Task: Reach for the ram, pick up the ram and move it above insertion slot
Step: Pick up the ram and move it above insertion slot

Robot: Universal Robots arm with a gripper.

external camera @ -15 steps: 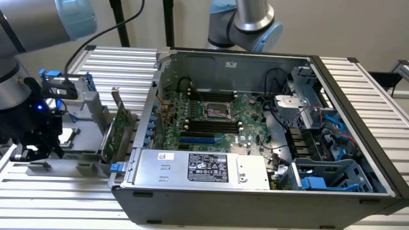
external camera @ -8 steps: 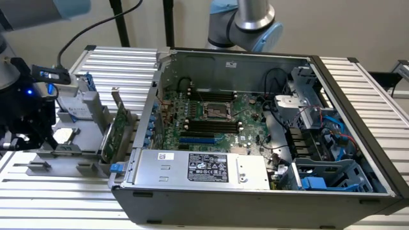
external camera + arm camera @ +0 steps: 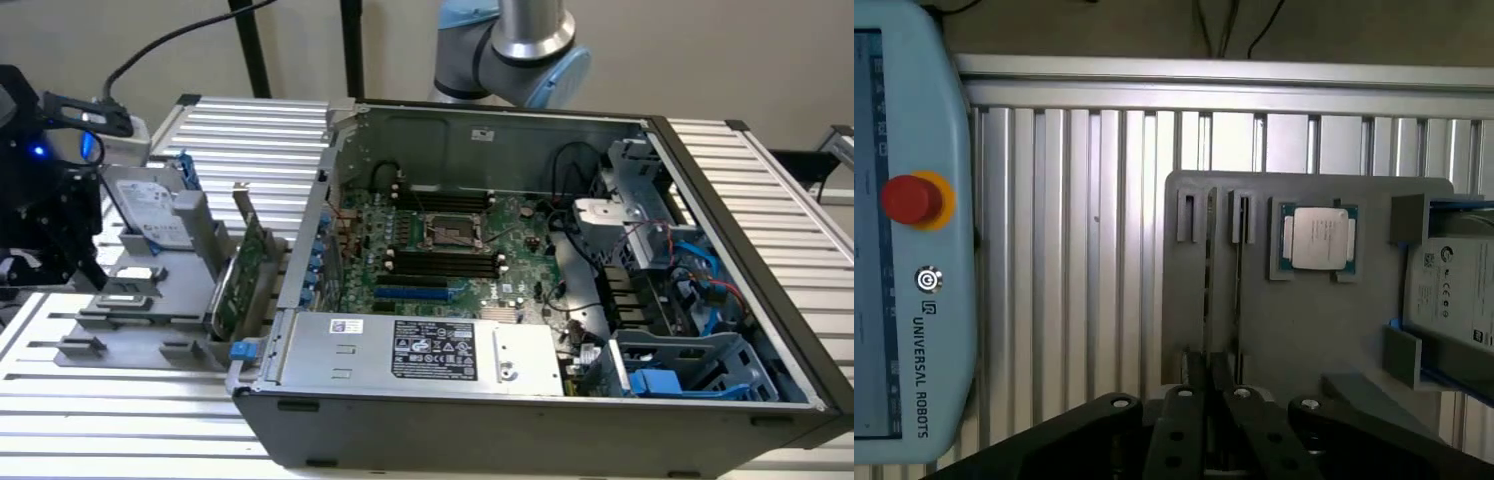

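A: The gripper [image 3: 1212,378]?
B: Low over the grey holder tray [image 3: 1304,330], in line with the ram [image 3: 1239,280]. Closed on the ram, I think; it looks lifted.
A: Why is the ram on edge?
B: Likely so its top edge could be pinched from above; end slots kept it upright.
A: And the insertion slot [image 3: 441,262]?
B: Inside the open computer case [image 3: 534,425], well apart from the tray.

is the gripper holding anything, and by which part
Yes: the black gripper has the long thin ram stick between its fingers, above the grey plastic holder.
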